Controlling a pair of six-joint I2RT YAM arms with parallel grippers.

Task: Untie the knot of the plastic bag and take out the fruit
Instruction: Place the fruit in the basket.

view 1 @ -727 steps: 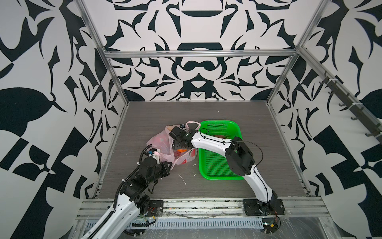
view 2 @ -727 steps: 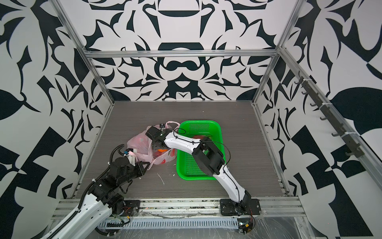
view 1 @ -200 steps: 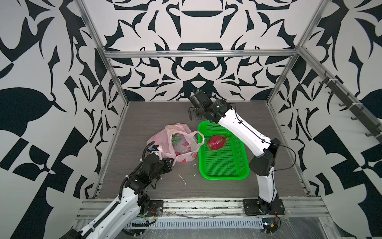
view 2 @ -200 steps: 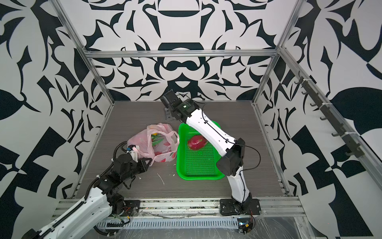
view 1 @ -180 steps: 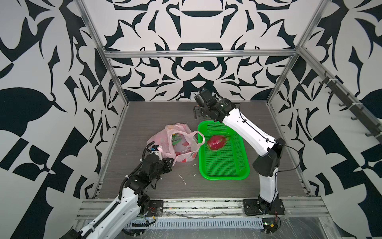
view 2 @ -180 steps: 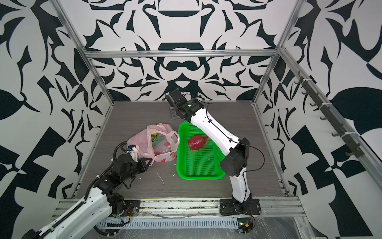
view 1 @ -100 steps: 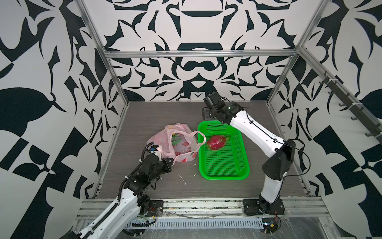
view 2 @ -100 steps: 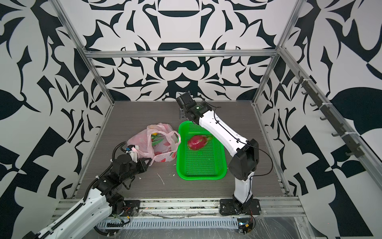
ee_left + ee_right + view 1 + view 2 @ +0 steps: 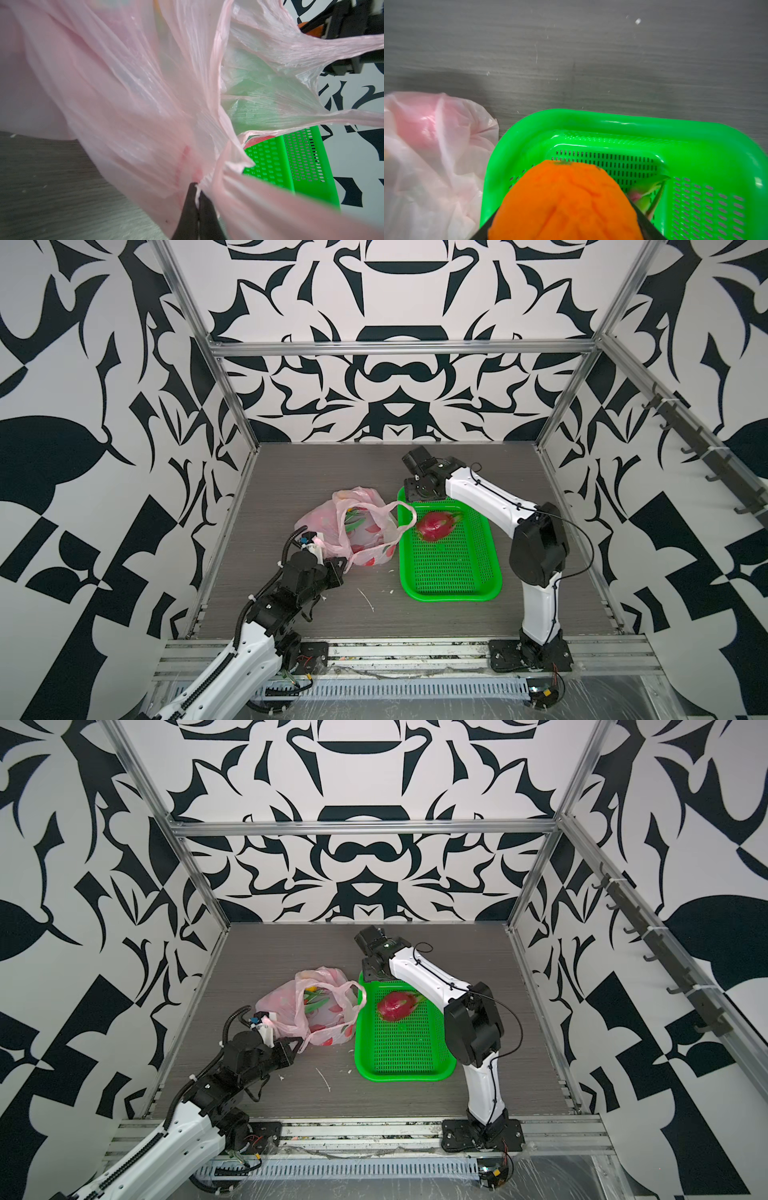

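- Your left jaws pinch the untied translucent pink plastic bag (image 9: pixel 124 104), with fruit (image 9: pixel 356 517) inside.
- Your right jaws grip an orange ball (image 9: pixel 564 203) above the green perforated basket (image 9: pixel 612 124), which holds one magenta dragon fruit (image 9: pixel 434 524).

left pincer (image 9: pixel 196 188) — clamped, arm low | right pincer (image 9: pixel 419 493) — gripping, arm outstretched

- Both top views looked down from high in front toward the back wall, far off, sharing the whole tabletop (image 9: pixel 291 481).
- The left wrist view sat close behind the left jaws, facing the plastic bag (image 9: pixel 124 93) pinched at their tips.
- The right wrist view looked down over the fruit (image 9: pixel 566 203) between the right jaws onto the green basket (image 9: pixel 612 128), which the left wrist view also showed.
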